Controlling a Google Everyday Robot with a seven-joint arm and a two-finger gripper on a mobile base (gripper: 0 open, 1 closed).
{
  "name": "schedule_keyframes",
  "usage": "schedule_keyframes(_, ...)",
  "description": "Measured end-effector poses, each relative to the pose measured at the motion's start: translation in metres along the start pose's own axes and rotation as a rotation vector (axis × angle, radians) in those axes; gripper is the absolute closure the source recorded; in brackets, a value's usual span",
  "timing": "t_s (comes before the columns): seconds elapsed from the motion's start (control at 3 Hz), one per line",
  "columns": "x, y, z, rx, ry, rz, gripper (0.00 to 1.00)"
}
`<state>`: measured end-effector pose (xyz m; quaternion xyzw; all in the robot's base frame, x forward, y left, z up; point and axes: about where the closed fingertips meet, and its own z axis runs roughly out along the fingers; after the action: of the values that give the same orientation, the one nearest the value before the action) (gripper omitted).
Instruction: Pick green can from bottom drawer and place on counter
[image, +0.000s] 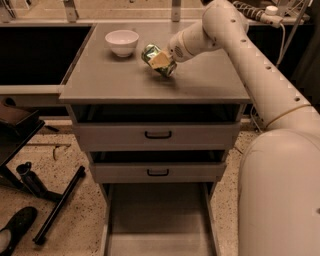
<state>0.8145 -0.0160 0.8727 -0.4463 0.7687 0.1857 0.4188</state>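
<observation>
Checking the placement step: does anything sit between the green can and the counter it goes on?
Nothing visible does. The gripper holds the green can tilted over bare counter; the white bowl stands apart, farther back and to the left.

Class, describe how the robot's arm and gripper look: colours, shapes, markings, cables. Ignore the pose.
The arm is a thick, smooth cream-white tube with rounded joints, a row of small dark dots and one thin dark seam ring. It narrows to the gripper, at the green can above the counter, which shows a pale tan finger. No cable runs on it.
</observation>
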Motion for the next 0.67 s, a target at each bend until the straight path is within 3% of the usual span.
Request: schedule_keyframes(0.67,0.0,0.0,0.0,0.0,0.0,0.0,0.36)
